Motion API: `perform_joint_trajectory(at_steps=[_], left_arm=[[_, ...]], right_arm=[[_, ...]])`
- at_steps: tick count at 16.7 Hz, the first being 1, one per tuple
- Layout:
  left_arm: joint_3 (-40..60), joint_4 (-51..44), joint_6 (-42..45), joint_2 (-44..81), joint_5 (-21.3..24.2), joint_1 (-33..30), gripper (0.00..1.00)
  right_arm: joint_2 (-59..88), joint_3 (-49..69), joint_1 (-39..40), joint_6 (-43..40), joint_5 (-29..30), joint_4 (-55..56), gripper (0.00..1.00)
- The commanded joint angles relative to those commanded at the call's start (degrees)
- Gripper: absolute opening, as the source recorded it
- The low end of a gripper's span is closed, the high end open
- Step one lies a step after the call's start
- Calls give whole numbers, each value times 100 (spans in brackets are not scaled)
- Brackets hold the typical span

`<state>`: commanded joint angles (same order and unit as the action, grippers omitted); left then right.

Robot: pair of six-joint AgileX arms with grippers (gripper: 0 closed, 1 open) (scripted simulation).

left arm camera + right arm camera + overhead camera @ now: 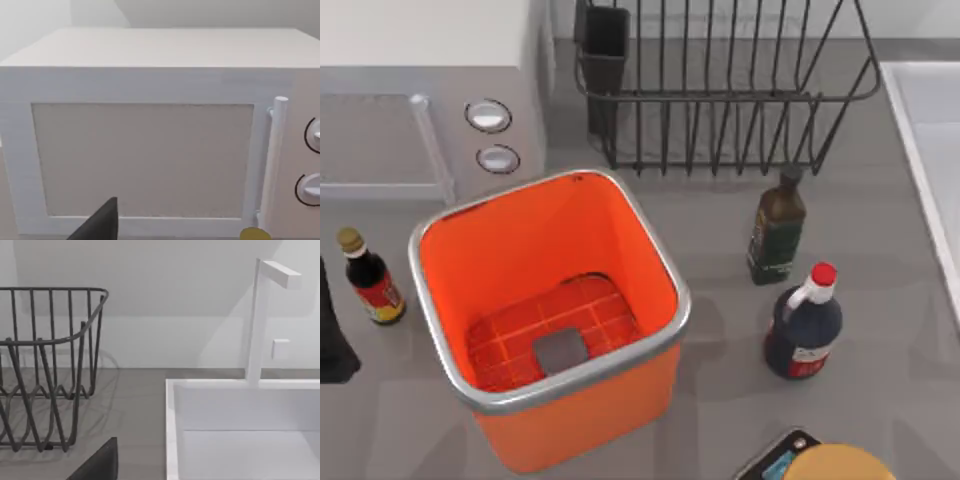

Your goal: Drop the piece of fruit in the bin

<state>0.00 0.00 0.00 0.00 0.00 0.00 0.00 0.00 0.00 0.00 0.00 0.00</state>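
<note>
The bin (455, 300), a large square orange container with a silver rim, stands left of the table's middle. Its gridded floor holds a grey square and nothing else. The piece of fruit is out of view. A dark part of my left gripper (100, 225) shows in the left wrist view, facing the door of the white microwave (150, 150). My left arm is a dark shape (332, 340) at the table's left edge. A dark part of my right gripper (97, 465) shows between the wire rack (45, 365) and the sink (240, 430).
Behind the bin stand the microwave (420, 90) and a black wire rack (720, 90). A small sauce bottle (370, 280) is on the left; an olive bottle (777, 225) and a red-capped dark bottle (803, 325) are on the right. A white sink (930, 150) lines the right edge. A yellow round lid (840, 465) sits front right.
</note>
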Motion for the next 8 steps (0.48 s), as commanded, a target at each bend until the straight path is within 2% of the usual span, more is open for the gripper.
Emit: perform_joint_trajectory(at_steps=[4, 8], left_arm=[[122, -176, 78, 187, 42, 5, 100], [892, -1170, 465, 1280, 91, 153, 100]], right_arm=[[0, 0, 0, 0, 0, 0, 100], [0, 0, 0, 0, 0, 0, 100]])
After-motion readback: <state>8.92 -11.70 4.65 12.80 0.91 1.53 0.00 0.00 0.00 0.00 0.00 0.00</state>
